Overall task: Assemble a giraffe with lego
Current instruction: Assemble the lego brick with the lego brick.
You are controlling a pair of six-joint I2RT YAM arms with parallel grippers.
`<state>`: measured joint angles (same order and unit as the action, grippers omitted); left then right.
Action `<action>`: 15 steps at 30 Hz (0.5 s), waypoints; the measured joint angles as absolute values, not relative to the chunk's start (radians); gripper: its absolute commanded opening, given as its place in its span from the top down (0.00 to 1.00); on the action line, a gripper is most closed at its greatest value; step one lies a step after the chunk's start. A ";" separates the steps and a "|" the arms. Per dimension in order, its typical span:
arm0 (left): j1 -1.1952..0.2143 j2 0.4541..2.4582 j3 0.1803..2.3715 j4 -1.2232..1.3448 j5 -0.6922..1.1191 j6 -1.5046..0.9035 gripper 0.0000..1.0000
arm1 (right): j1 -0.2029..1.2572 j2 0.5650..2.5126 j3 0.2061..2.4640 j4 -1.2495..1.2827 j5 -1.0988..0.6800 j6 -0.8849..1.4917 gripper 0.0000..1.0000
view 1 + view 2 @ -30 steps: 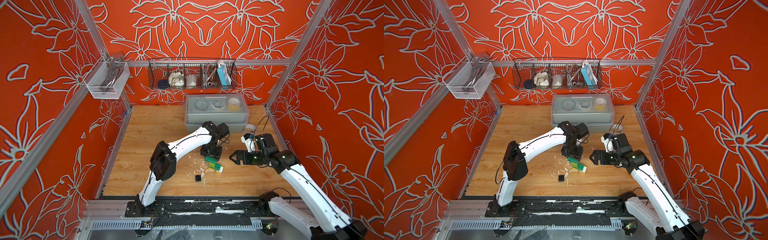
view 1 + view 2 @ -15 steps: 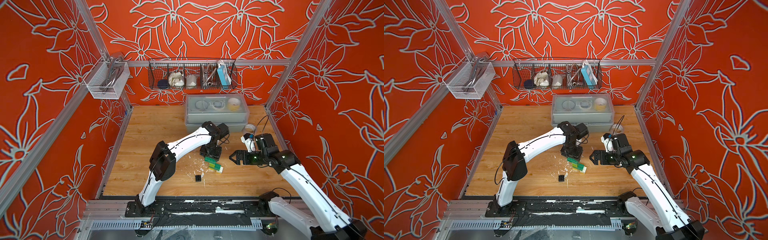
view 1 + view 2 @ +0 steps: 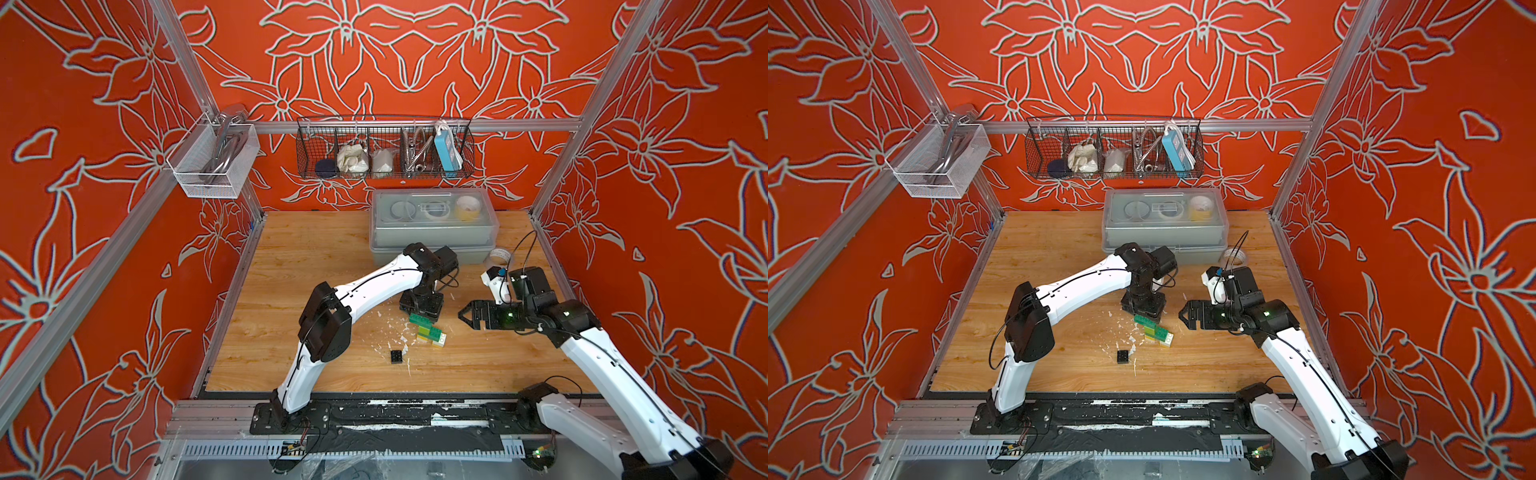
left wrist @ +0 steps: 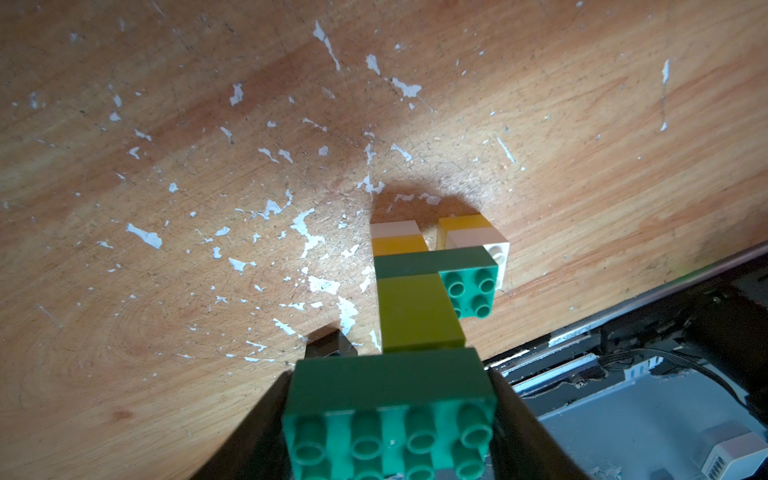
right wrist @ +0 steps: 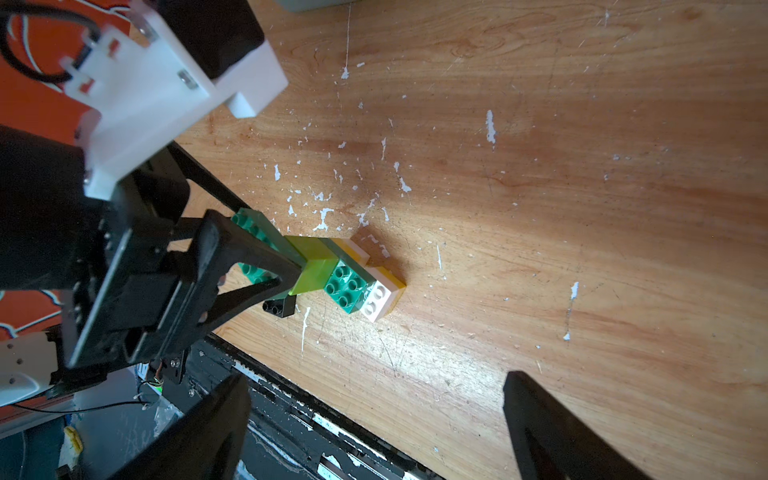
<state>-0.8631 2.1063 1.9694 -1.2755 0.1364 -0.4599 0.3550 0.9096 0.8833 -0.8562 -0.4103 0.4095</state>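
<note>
The left claw point(image 3: 423, 316) is clamped on the dark green head of the tilted giraffe point(image 3: 429, 332), mid counter point(image 3: 311, 291); the right claw point(image 3: 466, 316) gapes just beside it; the black brick point(image 3: 397, 356) lies nearer the front edge.

Bricks: 2 dk green point(image 4: 390, 390), 2 yellow point(image 4: 399, 245), 2 white point(image 4: 473, 241), 1 black point(image 3: 397, 356); lime point(image 4: 415, 316) count unclear. 2 baskets point(image 3: 305, 153).

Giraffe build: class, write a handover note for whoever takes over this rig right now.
Left gripper: shut on the giraffe at its dark green head.
Right gripper: open, empty, beside the build.
Done: legs, body, neck and head are joined, feet on the table.
Black brick: loose on the table near the giraffe.
Left to do: press the black brick onto the head as the cap.
</note>
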 measured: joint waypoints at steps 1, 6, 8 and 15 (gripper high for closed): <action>-0.864 2.105 1.967 -1.273 0.137 -0.460 0.49 | 0.353 0.909 0.883 -0.856 -0.410 0.410 0.00; -0.867 2.085 1.934 -1.243 0.134 -0.458 0.49 | 0.351 0.909 0.883 -0.857 -0.410 0.408 0.00; -0.870 2.071 1.911 -1.221 0.132 -0.456 0.49 | 0.347 0.909 0.883 -0.857 -0.411 0.407 0.00; -0.883 2.036 1.856 -1.165 0.109 -0.453 0.50 | 0.341 0.908 0.883 -0.857 -0.413 0.407 0.00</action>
